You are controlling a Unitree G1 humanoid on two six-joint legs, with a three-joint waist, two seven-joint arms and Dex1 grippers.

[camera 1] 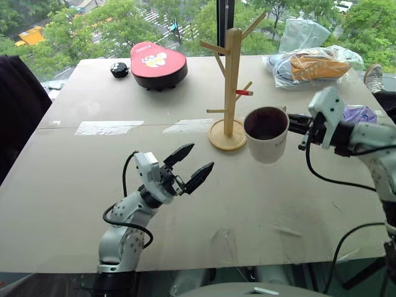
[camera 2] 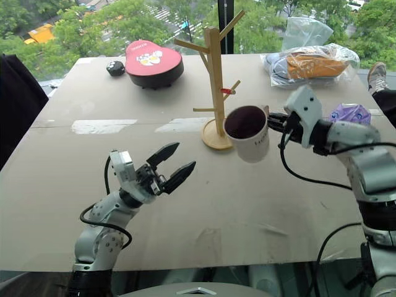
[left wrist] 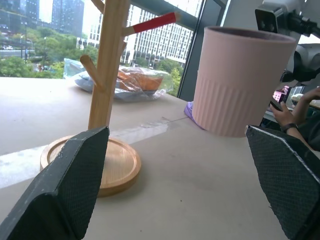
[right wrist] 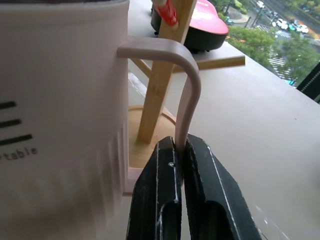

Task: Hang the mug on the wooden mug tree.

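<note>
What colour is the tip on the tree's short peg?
Red tip on the wooden mug tree, clearest in the left wrist view.

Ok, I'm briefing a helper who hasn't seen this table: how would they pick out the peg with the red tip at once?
Start at the wooden mug tree, the tall post on a round disc base near the table's middle. Low on its right side, just above the mug held up by the right gripper, a short peg angles outward. It alone has a red tip; the others are bare wood.
</note>
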